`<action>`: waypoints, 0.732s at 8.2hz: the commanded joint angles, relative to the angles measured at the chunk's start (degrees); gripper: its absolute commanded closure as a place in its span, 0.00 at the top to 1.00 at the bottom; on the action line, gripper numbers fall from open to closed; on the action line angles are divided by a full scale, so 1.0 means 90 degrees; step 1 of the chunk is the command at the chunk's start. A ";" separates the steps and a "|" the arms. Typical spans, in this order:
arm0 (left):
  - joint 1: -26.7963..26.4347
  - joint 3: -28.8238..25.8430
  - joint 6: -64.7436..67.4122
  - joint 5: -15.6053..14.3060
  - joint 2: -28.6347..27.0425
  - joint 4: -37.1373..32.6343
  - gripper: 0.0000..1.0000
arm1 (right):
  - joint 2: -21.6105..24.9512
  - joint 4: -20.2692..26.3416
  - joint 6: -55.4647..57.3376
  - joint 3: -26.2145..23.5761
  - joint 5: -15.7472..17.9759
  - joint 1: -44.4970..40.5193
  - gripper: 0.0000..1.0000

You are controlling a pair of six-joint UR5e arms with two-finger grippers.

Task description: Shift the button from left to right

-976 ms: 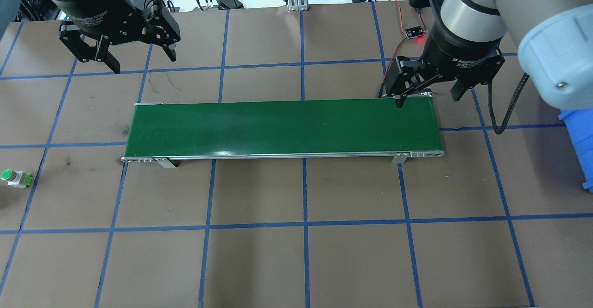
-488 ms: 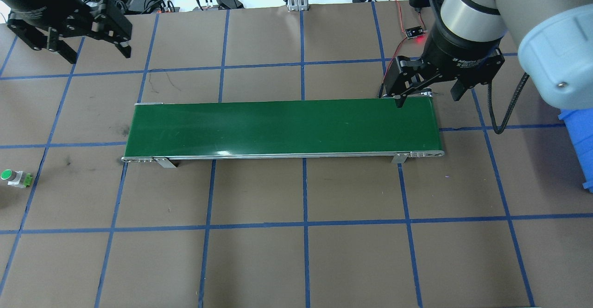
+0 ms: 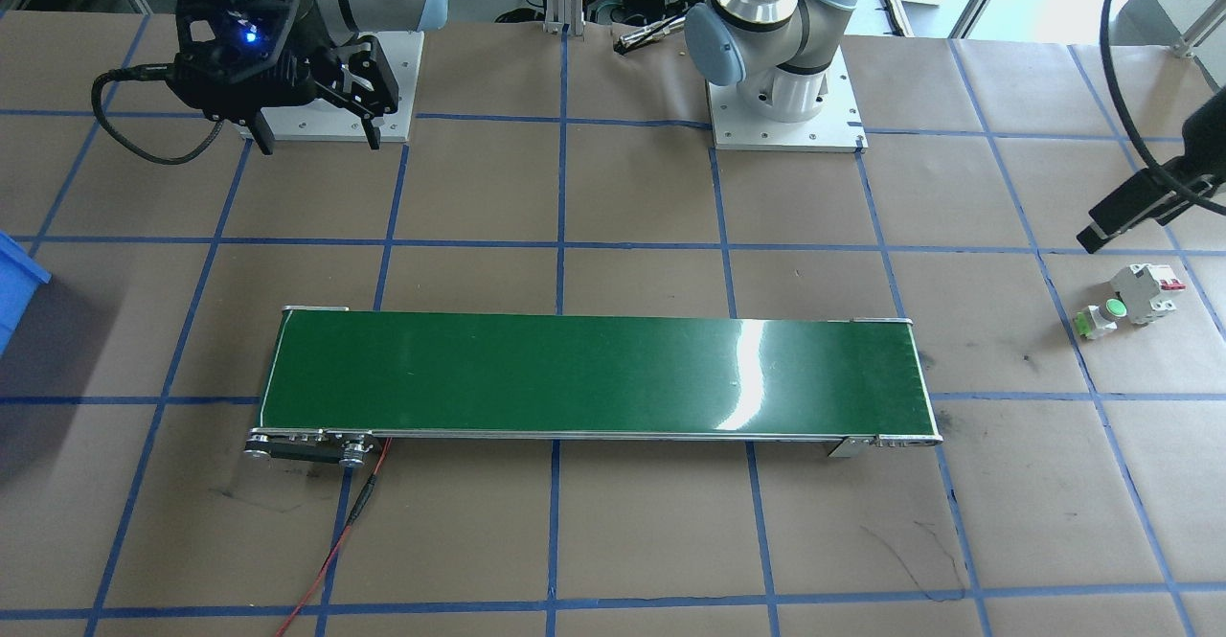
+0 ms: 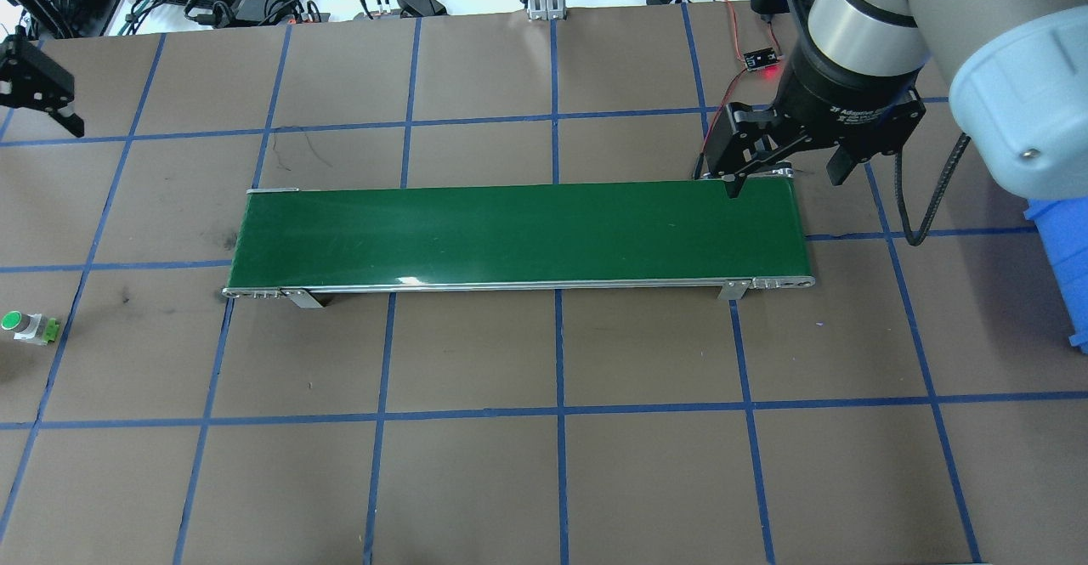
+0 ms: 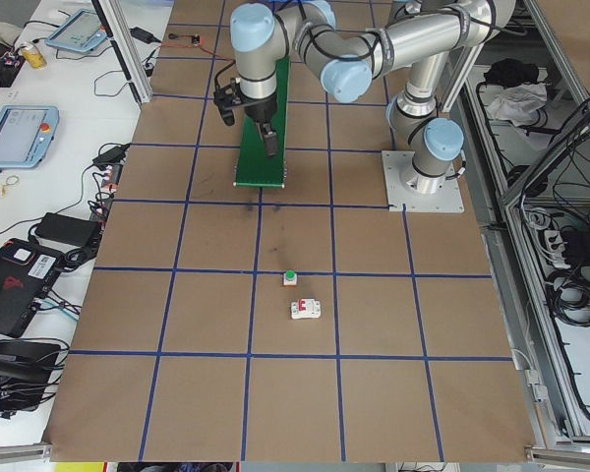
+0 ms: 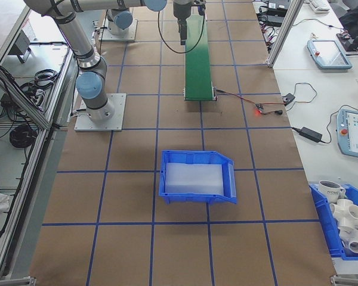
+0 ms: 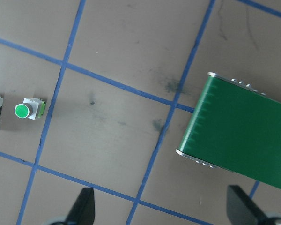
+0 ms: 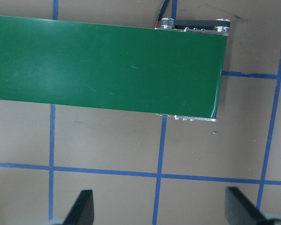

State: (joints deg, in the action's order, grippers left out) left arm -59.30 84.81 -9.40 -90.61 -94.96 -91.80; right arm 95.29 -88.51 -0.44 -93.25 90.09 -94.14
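The button stands upright on the brown table at the far left, its round green cap showing; it also shows in the front view and in the left wrist view. My left gripper is open and holds nothing. It hangs at the overhead view's left edge, well beyond the button, and only partly shows. My right gripper is open and empty over the far right corner of the green conveyor belt.
A grey-white circuit breaker with a red lever stands right beside the button. A blue bin sits on the table past the conveyor's right end. A red wire and a small lit board lie behind the right gripper.
My left gripper has swung leftward from near the conveyor's far left corner to the overhead view's left edge. The right arm and the button have not moved.
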 commanded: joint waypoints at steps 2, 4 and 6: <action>0.0895 0.0069 -0.0788 -0.1225 -0.1300 0.1002 1.00 | -0.0002 0.0001 0.0000 0.0000 0.0000 -0.0009 1.00; 0.0915 0.0137 -0.2075 -0.1359 -0.1566 0.1303 1.00 | 0.0007 0.0001 0.0000 0.0000 0.0000 0.0001 1.00; 0.1216 0.0147 -0.2858 -0.1300 -0.1655 0.1439 1.00 | 0.0007 0.0001 0.0000 0.0000 0.0000 0.0001 1.00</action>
State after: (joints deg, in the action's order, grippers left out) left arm -50.51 86.01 -28.18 -102.40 -108.68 -80.50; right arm 95.30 -88.51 -0.44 -93.25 90.09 -94.15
